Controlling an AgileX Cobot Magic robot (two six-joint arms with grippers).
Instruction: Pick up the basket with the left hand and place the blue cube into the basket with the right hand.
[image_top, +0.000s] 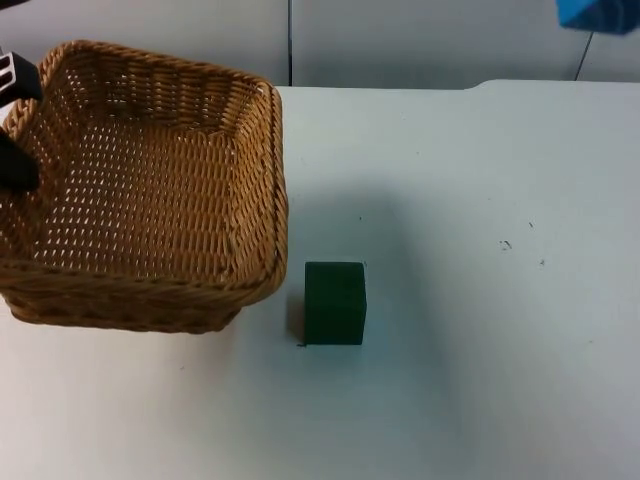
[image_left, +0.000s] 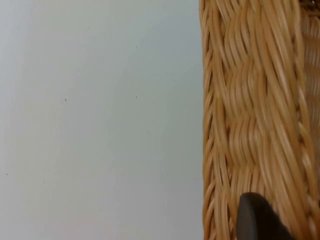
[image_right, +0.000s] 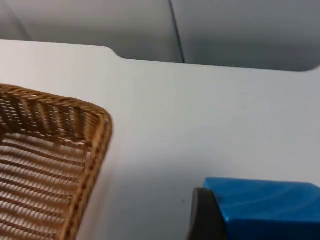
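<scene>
Basket (image_top: 150, 190): woven wicker, tilted, its near wall raised toward the camera; the left gripper (image_top: 18, 130) grips its far-left rim, one black fingertip (image_left: 257, 220) pressed against the weave in the left wrist view.
Blue cube (image_right: 270, 207): pinched in the right gripper (image_right: 240, 215), jaws closed on it, held high over the table's right side, well apart from the basket; its corner shows in the top view too (image_top: 598, 15).
Green cube (image_top: 335, 302): sits on the white table (image_top: 480, 300) just beside the basket's right wall; not part of the job.
Step in hand: carrying the blue cube across to the basket, by my reading.
Doing it well: travel leftward high enough to clear the right rim (image_right: 102, 135), stop over the open middle, then lower before opening.
Left arm's part: hold the basket steady and level it if possible, so the cube does not slide out.
Risk: clipping the rim or nudging the green cube.
</scene>
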